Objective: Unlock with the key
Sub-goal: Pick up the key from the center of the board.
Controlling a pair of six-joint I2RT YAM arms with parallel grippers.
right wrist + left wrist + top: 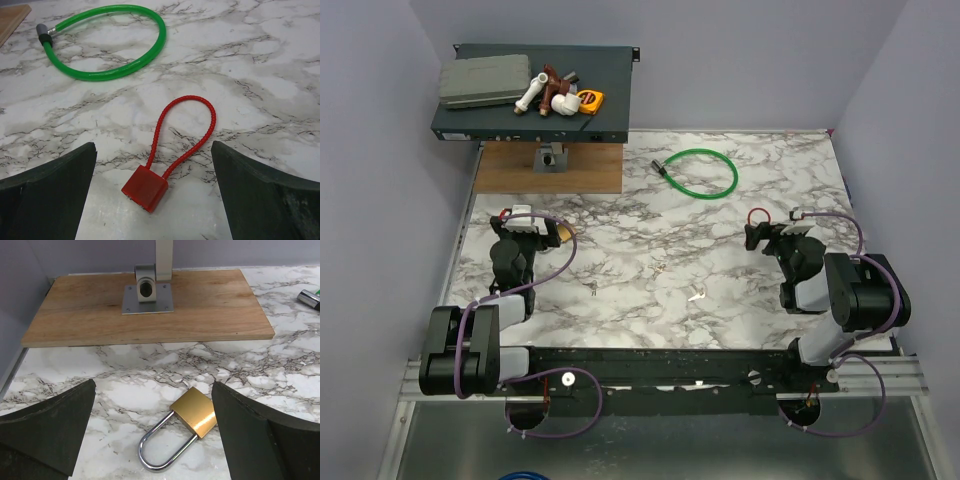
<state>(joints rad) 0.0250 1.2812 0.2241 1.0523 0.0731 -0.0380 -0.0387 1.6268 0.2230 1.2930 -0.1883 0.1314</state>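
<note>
The key [697, 294], tiny and silvery, lies flat on the marble table [650, 230], front of centre, apart from both grippers. It does not show in either wrist view. The brass padlock [194, 411] lies flat with its silver shackle [159, 452] closed and pointing toward the camera. It sits between the fingers of my open, empty left gripper [153, 390], closer to the right finger. In the top view the padlock [564, 232] shows just right of the left gripper [530, 222]. My right gripper [775, 232] is open and empty.
A red cable padlock [146, 188] lies between the right gripper's fingers [55, 190]. A green cable lock [700, 172] lies at the back. A wooden board [145, 307] with a metal post mount sits at the back left under a black shelf [535, 95] of parts. Another small dark key [592, 289] lies left of centre.
</note>
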